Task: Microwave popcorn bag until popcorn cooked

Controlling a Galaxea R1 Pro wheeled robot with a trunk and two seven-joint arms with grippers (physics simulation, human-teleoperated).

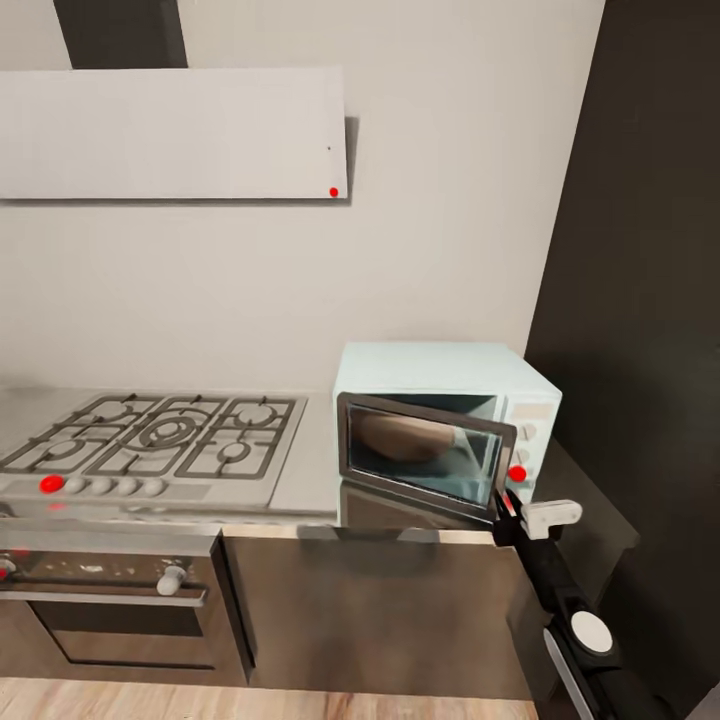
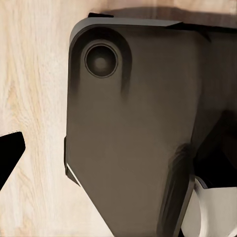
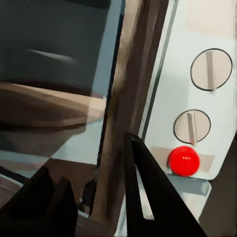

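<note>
Right gripper (image 1: 500, 503): lower right of the head view, its fingers (image 3: 148, 192) straddling the free edge of the microwave door (image 1: 425, 455), apparently to swing it.
Microwave (image 1: 450, 370): one, door ajar, two knobs (image 3: 211, 69), one red light (image 3: 184, 160).
Popcorn bag: nowhere I can place it; the brown shape behind the glass is unclear.
Left gripper: state cannot be told.

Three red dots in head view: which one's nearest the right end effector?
The red light on the microwave front, just below its two knobs, beside the right end effector. The others sit on the hob and wall panel.
</note>
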